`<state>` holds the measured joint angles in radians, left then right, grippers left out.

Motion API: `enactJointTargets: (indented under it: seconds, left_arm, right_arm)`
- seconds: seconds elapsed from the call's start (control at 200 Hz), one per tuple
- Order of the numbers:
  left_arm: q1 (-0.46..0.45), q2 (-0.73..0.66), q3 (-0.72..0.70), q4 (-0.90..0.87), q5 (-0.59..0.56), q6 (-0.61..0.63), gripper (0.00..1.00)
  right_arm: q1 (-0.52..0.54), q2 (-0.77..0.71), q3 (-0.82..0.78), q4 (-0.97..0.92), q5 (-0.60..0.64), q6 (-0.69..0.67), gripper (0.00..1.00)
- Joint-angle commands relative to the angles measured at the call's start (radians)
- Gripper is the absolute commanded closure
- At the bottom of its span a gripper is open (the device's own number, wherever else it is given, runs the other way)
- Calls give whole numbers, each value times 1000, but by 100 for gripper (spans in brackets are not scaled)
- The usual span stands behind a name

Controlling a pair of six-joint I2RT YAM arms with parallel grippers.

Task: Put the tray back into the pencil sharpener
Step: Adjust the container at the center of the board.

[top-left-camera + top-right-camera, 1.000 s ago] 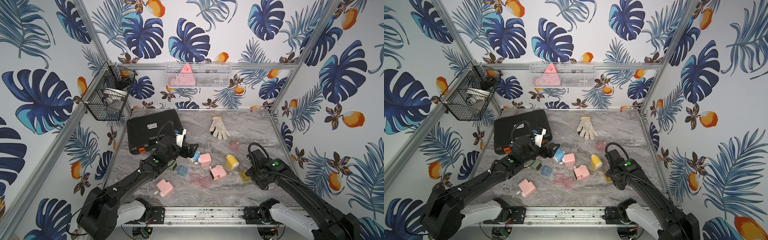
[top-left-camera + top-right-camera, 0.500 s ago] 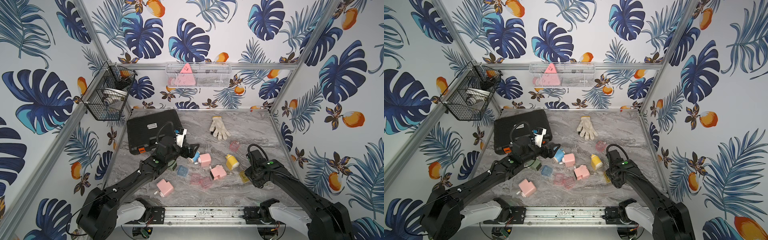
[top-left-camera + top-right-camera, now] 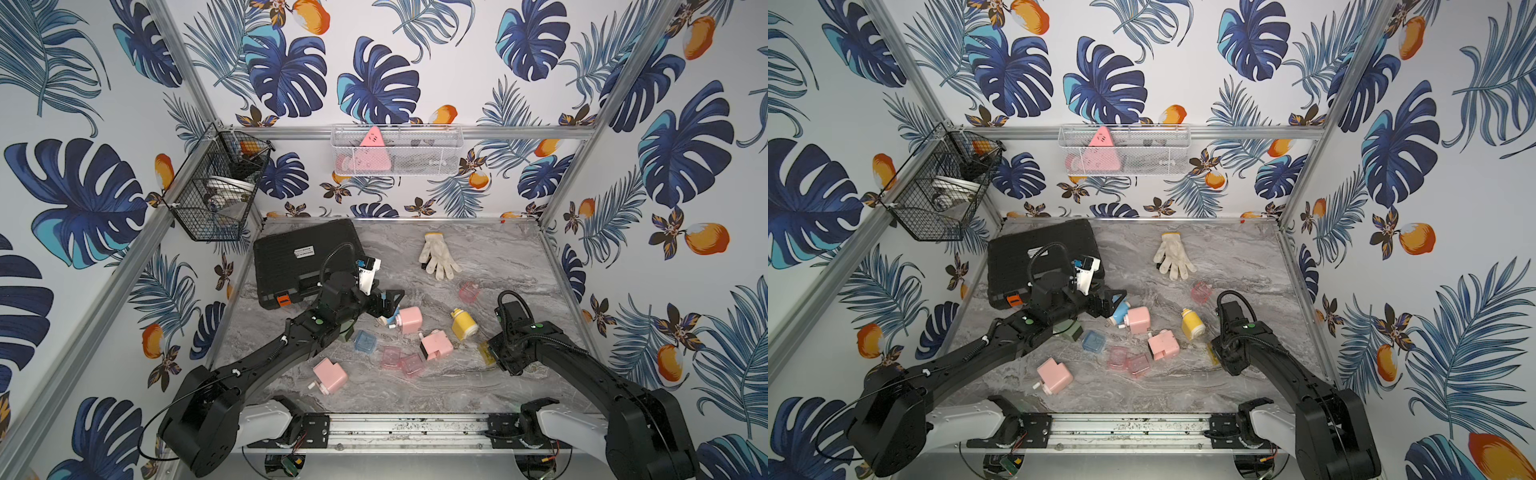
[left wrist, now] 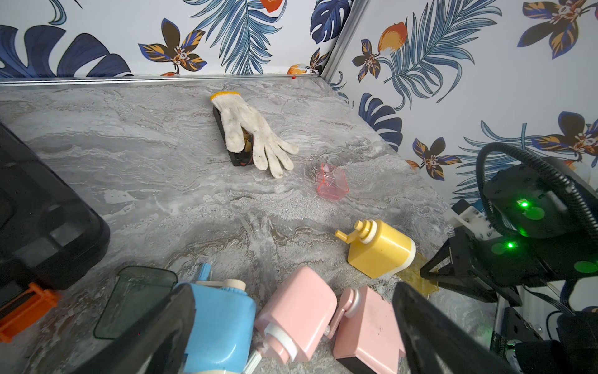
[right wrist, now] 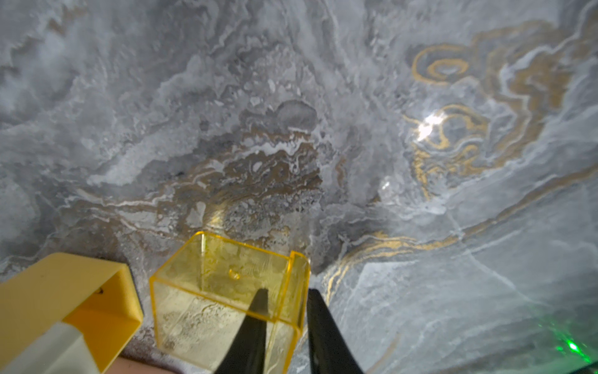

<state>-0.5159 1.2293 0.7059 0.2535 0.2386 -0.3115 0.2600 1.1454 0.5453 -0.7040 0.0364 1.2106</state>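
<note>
The clear yellow tray lies on the marble beside the open end of the yellow pencil sharpener. My right gripper is closed onto one side wall of the tray, one finger inside it and one outside. In both top views the yellow sharpener lies on its side, and the tray peeks out under my right wrist. My left gripper hangs open over a blue sharpener and a pink one, holding nothing.
Two more pink sharpeners, pink trays, a blue tray and a dark tray lie scattered. A white glove lies at the back and a black case at the back left.
My right gripper's fingers have drawn together around the yellow tray's wall, and the wrist shifted slightly. The left arm has moved a little to the right.
</note>
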Motion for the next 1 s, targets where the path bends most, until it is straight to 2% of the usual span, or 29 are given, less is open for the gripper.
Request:
enactJointTargets:
  seconds: [0.0, 0.255, 0.456, 0.606, 0.771, 0.866, 0.997]
  left_arm:
    - [-11, 11, 18, 29, 8, 32, 1]
    - [-31, 35, 42, 22, 4, 49, 1]
    - [-47, 62, 69, 22, 24, 97, 2]
    - [-81, 117, 139, -26, 76, 209, 3]
    - [-132, 197, 229, -131, 146, 420, 4]
    - [-154, 244, 276, -178, 199, 520, 5]
    - [-166, 307, 336, -212, 285, 592, 7]
  right_arm:
    - [-5, 2, -6, 14, -1, -3, 80]
    - [-13, -21, -6, -35, 26, -67, 93]
    - [-11, -61, 30, -135, 68, -152, 98]
    - [20, -81, 33, -197, 44, -175, 98]
    - [120, -101, 28, -237, 68, -148, 94]
    - [159, -70, 25, -231, 94, -119, 93]
    - [168, -16, 22, -216, 100, -110, 92]
